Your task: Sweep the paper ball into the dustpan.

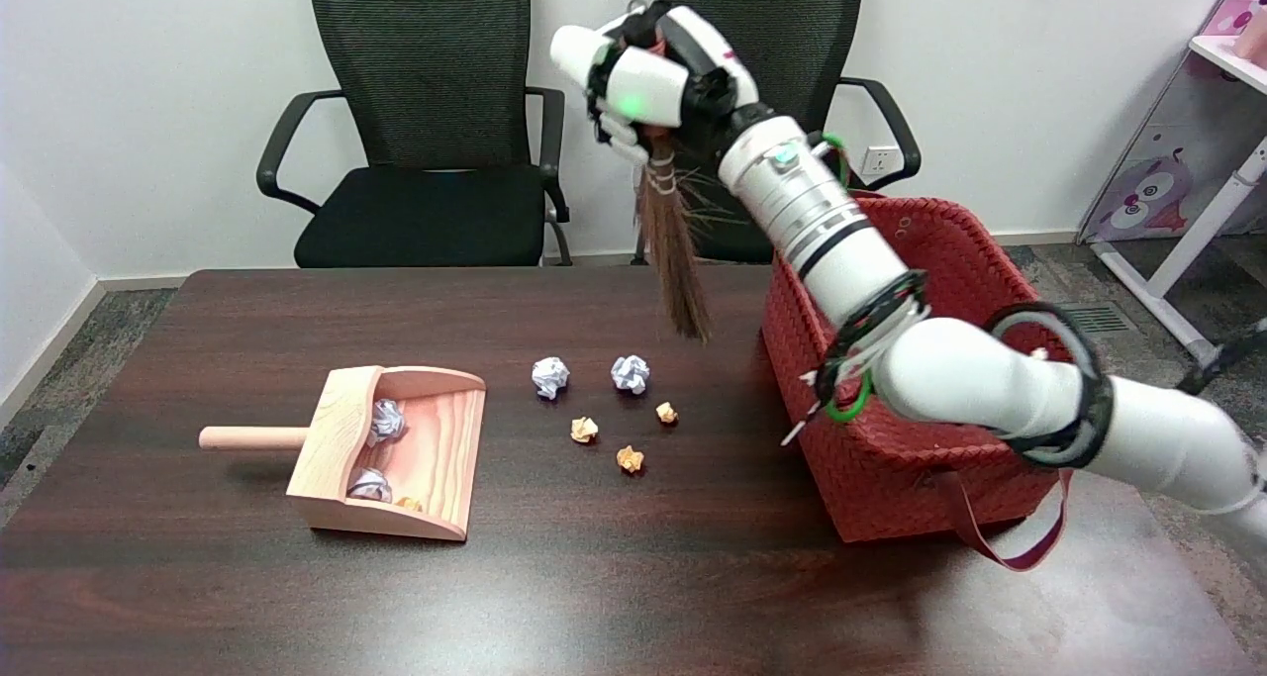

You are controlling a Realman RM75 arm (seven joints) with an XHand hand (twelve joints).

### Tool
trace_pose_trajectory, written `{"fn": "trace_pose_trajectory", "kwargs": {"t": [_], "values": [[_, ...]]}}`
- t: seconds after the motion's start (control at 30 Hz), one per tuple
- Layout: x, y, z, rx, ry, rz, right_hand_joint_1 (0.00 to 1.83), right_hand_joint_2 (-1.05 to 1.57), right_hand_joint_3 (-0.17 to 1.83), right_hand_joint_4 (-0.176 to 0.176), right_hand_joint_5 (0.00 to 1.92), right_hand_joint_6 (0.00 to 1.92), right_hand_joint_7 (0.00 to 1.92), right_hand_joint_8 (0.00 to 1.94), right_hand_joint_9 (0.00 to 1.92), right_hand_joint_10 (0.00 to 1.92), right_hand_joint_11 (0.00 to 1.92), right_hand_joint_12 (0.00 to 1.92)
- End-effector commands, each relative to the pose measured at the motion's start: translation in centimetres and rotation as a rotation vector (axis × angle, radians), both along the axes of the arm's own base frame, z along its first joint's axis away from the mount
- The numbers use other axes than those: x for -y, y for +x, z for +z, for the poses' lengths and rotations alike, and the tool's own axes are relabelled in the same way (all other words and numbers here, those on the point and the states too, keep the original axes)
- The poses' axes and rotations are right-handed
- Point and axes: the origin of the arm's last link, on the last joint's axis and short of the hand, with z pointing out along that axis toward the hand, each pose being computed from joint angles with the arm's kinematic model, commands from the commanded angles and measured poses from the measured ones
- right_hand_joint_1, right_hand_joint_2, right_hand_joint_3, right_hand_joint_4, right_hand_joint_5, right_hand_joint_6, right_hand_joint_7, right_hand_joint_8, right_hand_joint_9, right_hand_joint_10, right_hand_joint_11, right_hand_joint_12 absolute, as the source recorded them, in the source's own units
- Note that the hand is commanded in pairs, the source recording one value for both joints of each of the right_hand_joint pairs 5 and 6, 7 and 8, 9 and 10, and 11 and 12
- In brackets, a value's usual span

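Note:
My right hand [653,77] holds a small brown brush [675,250] by its handle, bristles hanging down over the far side of the table, above and right of the paper balls. Two white paper balls [550,376] [630,372] and three small orange ones [584,430] [630,458] [667,413] lie loose on the dark table. Left of them a wooden dustpan [436,463] with its handle pointing left holds two white balls [387,420] [369,484] and an orange scrap.
A red woven basket [891,478] stands at the table's right, under my forearm. Two black office chairs [426,112] stand behind the table. A white and pink shelf [1222,82] is at the far right.

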Motion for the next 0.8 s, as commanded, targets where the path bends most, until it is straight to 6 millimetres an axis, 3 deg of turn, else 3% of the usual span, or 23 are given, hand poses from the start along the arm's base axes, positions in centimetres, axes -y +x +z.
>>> {"fn": "trace_pose_trajectory", "kwargs": {"t": [0.03, 0.2, 0.4, 0.8], "values": [[0.9, -5.8, -4.0, -0.170, -0.073, -0.078, 1.02, 1.57, 1.43, 0.176, 1.92, 1.92, 1.92, 1.92, 1.92, 1.92, 1.92, 1.92], [0.0, -7.6, -4.0, -0.163, -0.068, -0.125, 1.01, 1.57, 1.43, 0.176, 1.92, 1.92, 1.92, 1.92, 1.92, 1.92, 1.92, 1.92], [-0.2, -7.8, -3.8, -0.159, -0.075, -0.127, 1.02, 1.57, 1.41, 0.176, 1.92, 1.92, 1.92, 1.92, 1.92, 1.92, 1.92, 1.92], [-1.7, -9.2, -0.5, -0.158, -0.162, -0.138, 1.03, 1.57, 1.26, 0.176, 1.92, 1.92, 1.92, 1.92, 1.92, 1.92, 1.92, 1.92]]}}
